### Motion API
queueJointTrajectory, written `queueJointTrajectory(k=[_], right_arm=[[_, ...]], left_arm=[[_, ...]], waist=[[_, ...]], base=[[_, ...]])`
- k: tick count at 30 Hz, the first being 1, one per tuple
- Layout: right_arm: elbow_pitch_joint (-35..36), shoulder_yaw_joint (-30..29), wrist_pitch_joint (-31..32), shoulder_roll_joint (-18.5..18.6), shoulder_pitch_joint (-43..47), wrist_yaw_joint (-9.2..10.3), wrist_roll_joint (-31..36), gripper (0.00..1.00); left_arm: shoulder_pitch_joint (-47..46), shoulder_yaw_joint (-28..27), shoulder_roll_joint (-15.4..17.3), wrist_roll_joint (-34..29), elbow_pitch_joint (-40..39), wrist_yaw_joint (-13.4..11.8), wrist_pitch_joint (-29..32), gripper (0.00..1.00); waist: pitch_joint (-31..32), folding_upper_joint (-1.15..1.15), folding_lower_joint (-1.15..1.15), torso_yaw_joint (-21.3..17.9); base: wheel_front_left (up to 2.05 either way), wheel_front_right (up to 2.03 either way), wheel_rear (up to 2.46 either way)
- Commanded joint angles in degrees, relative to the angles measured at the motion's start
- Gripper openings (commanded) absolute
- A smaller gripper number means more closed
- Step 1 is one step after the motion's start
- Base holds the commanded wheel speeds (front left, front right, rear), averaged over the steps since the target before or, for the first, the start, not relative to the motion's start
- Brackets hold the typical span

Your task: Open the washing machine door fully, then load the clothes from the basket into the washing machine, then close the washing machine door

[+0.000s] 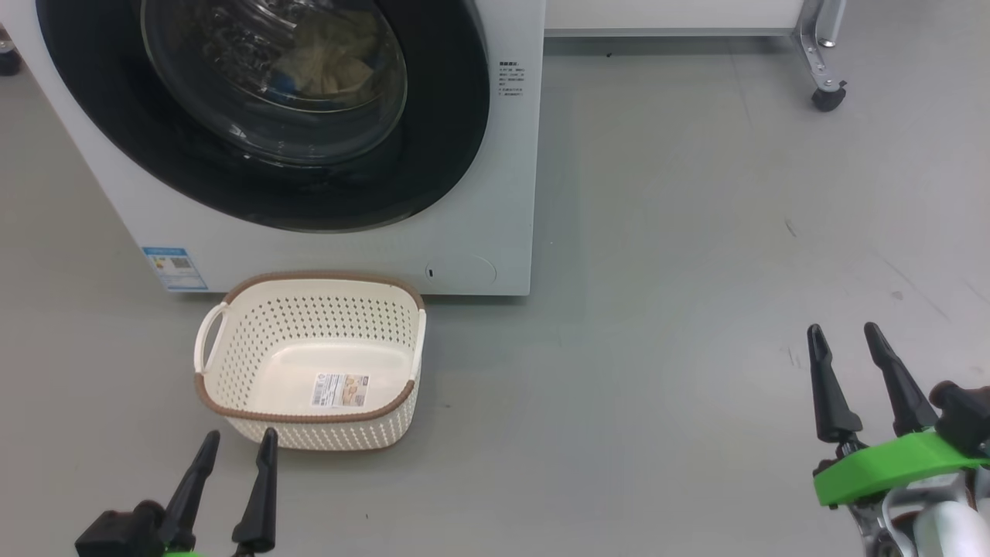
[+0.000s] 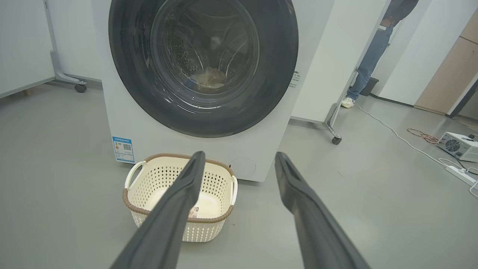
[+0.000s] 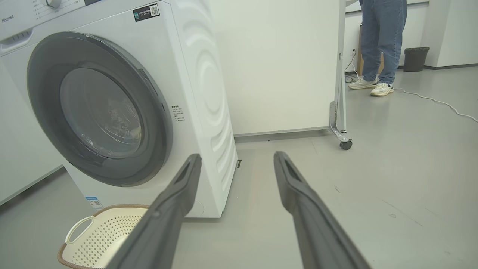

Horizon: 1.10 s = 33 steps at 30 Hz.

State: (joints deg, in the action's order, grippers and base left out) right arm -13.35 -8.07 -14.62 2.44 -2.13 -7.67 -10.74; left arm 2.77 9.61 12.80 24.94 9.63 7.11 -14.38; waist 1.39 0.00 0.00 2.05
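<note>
Grey, smooth flooring (image 1: 657,232) is seen throughout the work area, with a white wheeled partition (image 3: 280,67) set behind the appliance.

1. The washing machine (image 1: 506,193) is positioned on the floor at the upper left of the head view. A small blue label (image 1: 174,268) is fixed at its lower left front corner.
2. The washing machine door (image 1: 456,116) is seated flat against the front panel, in the closed position.
3. The clothes (image 1: 332,66) are located inside the drum and are seen through the glass bowl as a cream-yellow heap with a blue patch.
4. The basket (image 1: 309,418) is placed on the floor just in front of the machine, below the door. Its floor is exposed, and a paper label (image 1: 340,389) is seen on it.
5. The left gripper (image 1: 240,435) is held low, near the basket's front rim, with its two fingers spread apart and pointed toward the basket and door.
6. The right gripper (image 1: 842,330) is held well apart from the basket, over open floor to the right of the machine. Its fingers are likewise spread apart.
7. A person's legs (image 3: 377,41), in jeans and pale shoes, are visible beyond the partition in the right wrist view, beside a white cable (image 3: 437,101) laid on the floor.
</note>
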Motion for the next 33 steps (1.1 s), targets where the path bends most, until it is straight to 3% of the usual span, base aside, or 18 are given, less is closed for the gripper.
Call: queueJointTrajectory(k=[1, 33], right_arm=[[1.71, 1.31, -0.38, 0.43, -1.30, 0.19, 0.39, 1.00], [0.81, 1.50, -0.38, 0.43, -1.30, 0.19, 1.80, 1.00]], left_arm=[[-1.89, -2.25, 0.80, 0.04, -1.51, 0.37, -0.62, 1.00], [-2.02, -3.91, 0.10, 0.47, -0.48, 0.37, -0.62, 1.00]], waist=[[0.02, 0.00, 0.00, -0.03], [0.26, 0.00, 0.00, -0.19]], base=[[0.00, 0.00, 0.00], [0.00, 0.00, 0.00]])
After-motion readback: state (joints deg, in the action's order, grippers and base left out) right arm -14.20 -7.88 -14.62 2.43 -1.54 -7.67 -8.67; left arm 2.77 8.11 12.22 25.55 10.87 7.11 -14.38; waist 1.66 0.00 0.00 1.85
